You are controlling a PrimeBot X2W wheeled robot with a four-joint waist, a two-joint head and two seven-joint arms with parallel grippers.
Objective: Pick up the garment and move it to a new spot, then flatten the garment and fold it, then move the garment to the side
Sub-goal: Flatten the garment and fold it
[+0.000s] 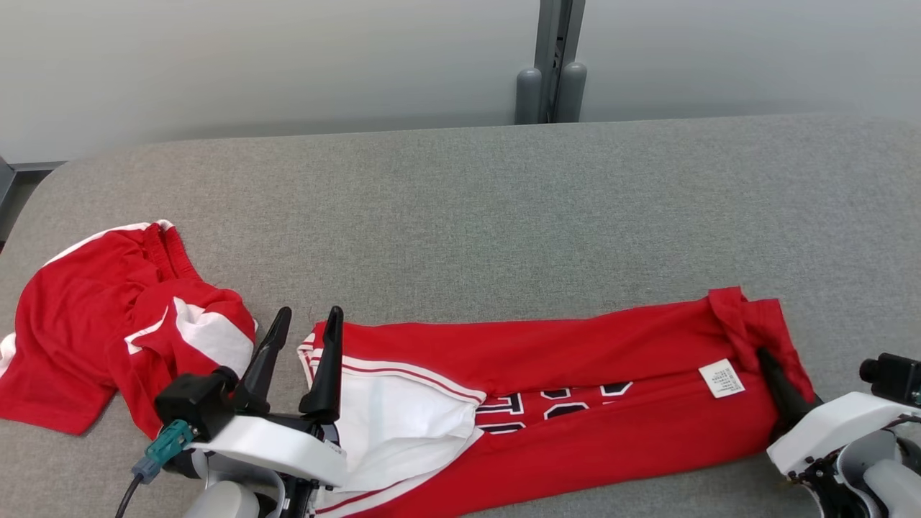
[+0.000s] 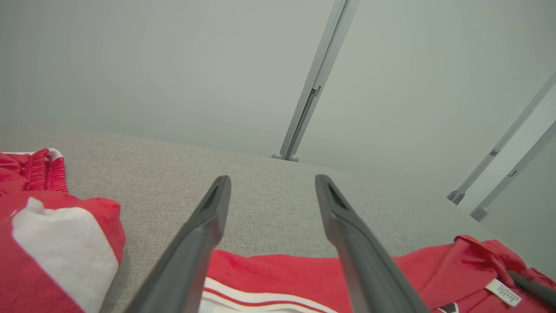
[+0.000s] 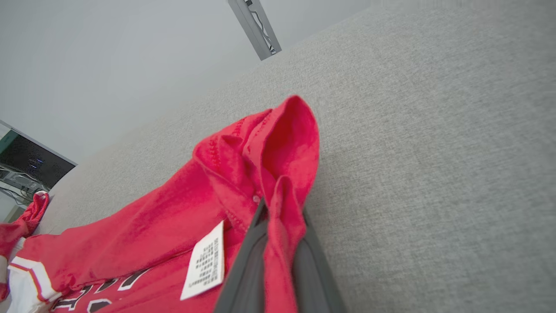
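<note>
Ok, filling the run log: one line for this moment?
left gripper: open, near jersey trim | right gripper: shut on jersey corner

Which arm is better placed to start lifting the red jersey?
Right. The right tool is shut on the jersey at its corner beside the white label; the left tool stands open over the other end, holding nothing.

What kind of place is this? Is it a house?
Probably a workroom or lab, not a house: a big grey table, plain walls joined by a metal post, and a red shirt laid out for folding.
</note>
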